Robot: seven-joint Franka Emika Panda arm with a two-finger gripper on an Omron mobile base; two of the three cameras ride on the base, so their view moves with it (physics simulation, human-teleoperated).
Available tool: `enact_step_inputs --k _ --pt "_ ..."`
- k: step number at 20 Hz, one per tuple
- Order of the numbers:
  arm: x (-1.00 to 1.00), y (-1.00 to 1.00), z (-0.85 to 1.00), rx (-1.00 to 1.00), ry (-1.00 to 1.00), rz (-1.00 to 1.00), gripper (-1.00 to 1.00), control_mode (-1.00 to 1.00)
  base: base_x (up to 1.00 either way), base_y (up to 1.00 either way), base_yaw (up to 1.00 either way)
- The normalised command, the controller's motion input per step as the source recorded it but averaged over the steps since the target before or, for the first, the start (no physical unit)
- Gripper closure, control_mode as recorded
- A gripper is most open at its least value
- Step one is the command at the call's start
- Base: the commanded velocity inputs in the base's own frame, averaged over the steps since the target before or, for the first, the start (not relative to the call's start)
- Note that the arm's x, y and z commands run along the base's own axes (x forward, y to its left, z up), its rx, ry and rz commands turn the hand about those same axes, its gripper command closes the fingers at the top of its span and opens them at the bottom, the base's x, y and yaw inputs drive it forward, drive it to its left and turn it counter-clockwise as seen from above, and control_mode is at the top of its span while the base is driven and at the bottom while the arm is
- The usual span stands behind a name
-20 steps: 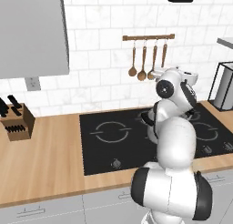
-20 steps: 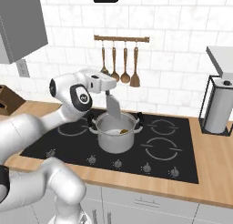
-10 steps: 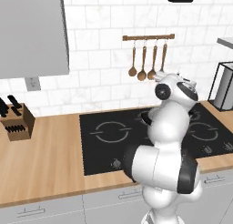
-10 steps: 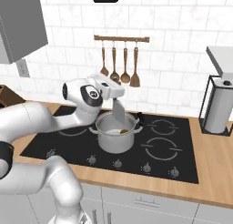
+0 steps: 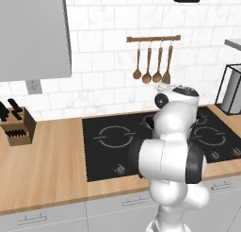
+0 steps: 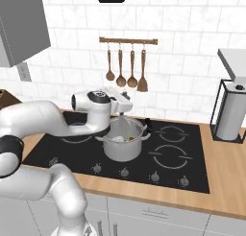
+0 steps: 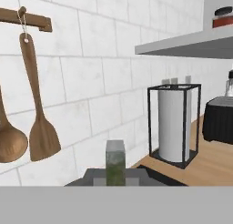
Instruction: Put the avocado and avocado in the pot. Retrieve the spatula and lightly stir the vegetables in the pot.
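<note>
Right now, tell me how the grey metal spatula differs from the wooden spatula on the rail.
The metal spatula is pale grey; the wooden spatula is brown. The metal spatula is clamped in the shut gripper over the steel pot; the wooden spatula hangs from the wall rail. The metal spatula's blade is straight-sided; the wooden spatula's flares. Both are flat-bladed.
</note>
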Motion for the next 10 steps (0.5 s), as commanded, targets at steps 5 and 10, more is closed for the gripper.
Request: enact_step_inputs --k 5,10 --pt "0.41 0.00 -0.30 0.01 0.01 -0.02 1.00 -1.00 0.00 0.00 0.00" --pt "0.19 0.00 -0.14 0.00 -0.04 0.00 1.00 -1.00 0.00 0.00 0.00"
